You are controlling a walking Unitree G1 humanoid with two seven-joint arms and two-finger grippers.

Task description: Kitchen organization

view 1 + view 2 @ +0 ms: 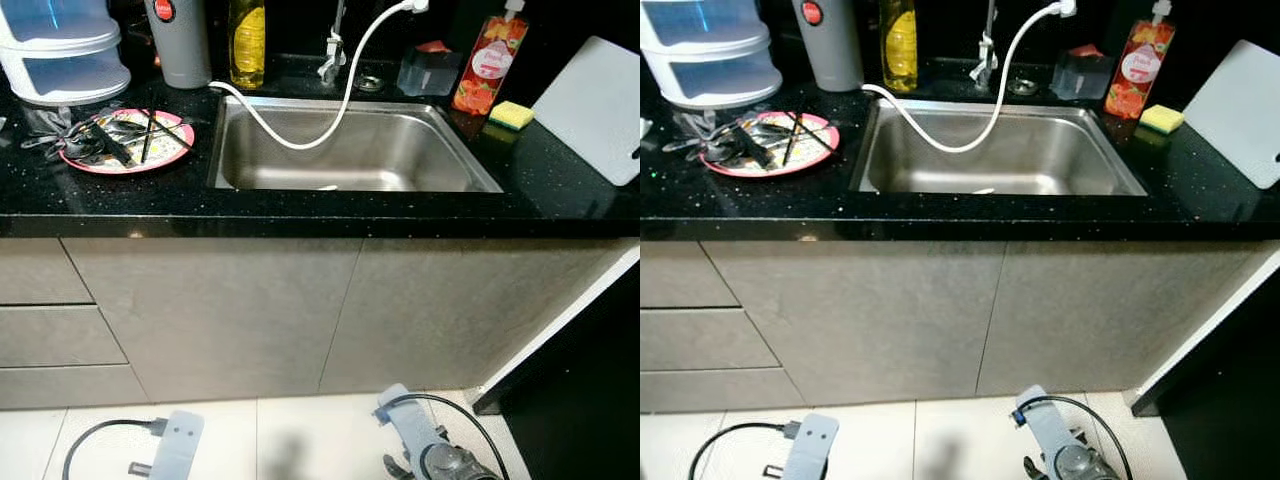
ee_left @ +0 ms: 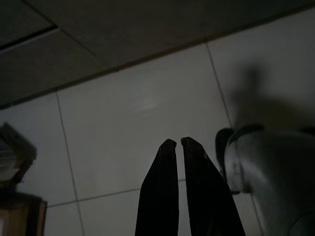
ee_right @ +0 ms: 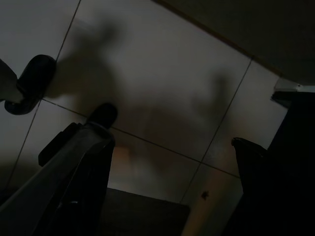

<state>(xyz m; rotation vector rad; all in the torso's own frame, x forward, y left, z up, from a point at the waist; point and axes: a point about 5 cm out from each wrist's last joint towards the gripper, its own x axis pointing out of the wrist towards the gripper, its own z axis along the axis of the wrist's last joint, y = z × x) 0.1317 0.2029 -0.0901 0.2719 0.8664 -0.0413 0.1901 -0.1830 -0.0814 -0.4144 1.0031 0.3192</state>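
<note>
Nothing looks tidied yet: the plate (image 1: pixel 127 142) of utensils (image 1: pixel 105 138) sits on the surface (image 1: pixel 300 205) at nine o'clock from the sink (image 1: pixel 350 150). Left tool (image 2: pixel 177 143) pressed together, right tool (image 3: pixel 167 147) spread, both idle.

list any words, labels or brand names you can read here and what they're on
None can be read with confidence.
Red pump bottle right of the sink: white label with print, too blurred to read.
Yellow bottle behind the sink: label too small to read.
Grey canister: red round badge, no legible text.
Clear stacked drawers, white cutting board: no text visible.
</note>
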